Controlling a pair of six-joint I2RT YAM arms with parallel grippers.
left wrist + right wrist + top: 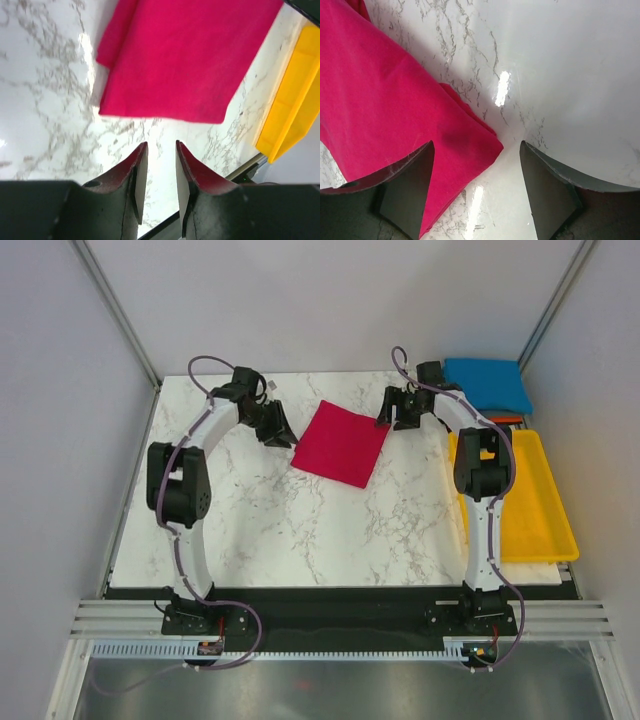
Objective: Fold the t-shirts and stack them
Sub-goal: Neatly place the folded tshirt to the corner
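Red t-shirt (341,443) lies folded on worktop (300,530). Left pincer (161,144) narrowly parted, right pincer (476,145) wide; both empty. Next step, likely: regrasp for stacking.

I'm working in a robot lab cell: plain pale panels (60,440) close in the marble-patterned worktop (290,530), framed by bare aluminium posts (115,312) at the upper corners of the frame. Along the bottom edge, the left arm (185,490) and right arm (485,490) are bolted by a slotted metal rail (340,615) and a cable duct (340,650).
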